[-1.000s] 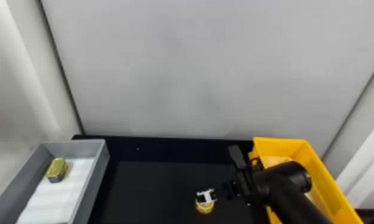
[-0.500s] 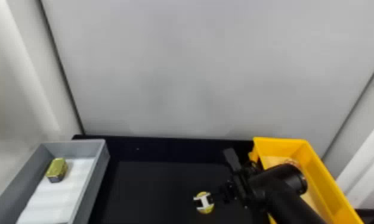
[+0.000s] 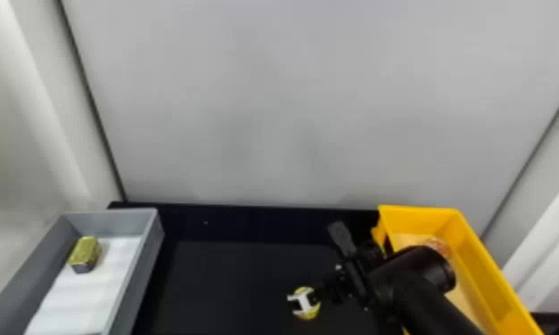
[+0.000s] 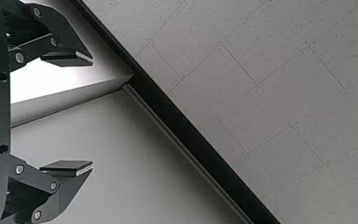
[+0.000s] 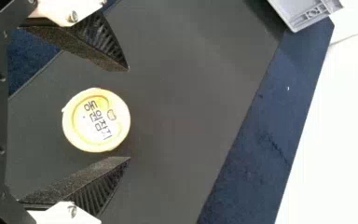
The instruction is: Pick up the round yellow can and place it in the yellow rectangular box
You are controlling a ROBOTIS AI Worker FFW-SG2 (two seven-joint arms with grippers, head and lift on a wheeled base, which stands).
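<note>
"Round yellow can (image 5: 96, 120), 1 item: location?"

"Black table (image 3: 229, 285), framed by right gripper (image 5: 128, 114), 2 fingers parted, ungripped. Left gripper (image 4: 92, 113): likewise open."

"Handling?"

"Probably stiff, fairly light, slippery-smooth; grasp 2 opposite sides, at mid-wall."

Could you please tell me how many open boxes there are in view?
2: a gray box at the robot's left, and the yellow rectangular box at its right. Both run past the head view's bottom edge.
</note>
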